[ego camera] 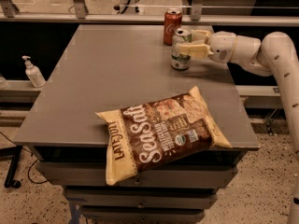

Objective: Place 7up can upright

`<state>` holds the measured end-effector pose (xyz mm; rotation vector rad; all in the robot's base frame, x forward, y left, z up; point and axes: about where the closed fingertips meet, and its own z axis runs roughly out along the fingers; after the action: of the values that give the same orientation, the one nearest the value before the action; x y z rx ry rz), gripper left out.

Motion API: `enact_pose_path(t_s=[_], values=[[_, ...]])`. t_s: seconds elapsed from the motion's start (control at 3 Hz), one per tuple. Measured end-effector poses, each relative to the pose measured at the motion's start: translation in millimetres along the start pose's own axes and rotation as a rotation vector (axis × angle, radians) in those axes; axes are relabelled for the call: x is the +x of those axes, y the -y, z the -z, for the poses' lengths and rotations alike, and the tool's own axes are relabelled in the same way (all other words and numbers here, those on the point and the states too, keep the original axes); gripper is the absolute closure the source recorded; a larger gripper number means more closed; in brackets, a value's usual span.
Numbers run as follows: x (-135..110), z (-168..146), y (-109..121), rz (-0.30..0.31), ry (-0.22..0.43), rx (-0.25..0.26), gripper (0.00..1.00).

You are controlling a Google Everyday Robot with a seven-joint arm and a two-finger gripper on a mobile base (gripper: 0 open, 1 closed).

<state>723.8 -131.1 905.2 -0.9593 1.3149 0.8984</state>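
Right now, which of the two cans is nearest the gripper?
The silver-green 7up can, upright in the gripper; the red Coca-Cola can stands free behind it.

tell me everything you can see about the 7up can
The 7up can is a metal soda can, silver-white and green with a silver top. It is upright at the far right of the grey table, its base on or just above the surface; I cannot tell which. The tool reaches in from the right and is opening around its upper half, one finger on each side. A red Coca-Cola can stands just behind it, seemingly apart.
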Motion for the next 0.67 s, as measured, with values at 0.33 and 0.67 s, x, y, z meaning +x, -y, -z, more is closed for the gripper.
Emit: enact_pose_path(t_s=[0.33, 0.67], values=[[2.1, -4.1, -6.6, 0.054, -0.010, -0.054, 0.61], [3.7, -7.4, -15.3, 0.103, -0.021, -0.109, 0.36]])
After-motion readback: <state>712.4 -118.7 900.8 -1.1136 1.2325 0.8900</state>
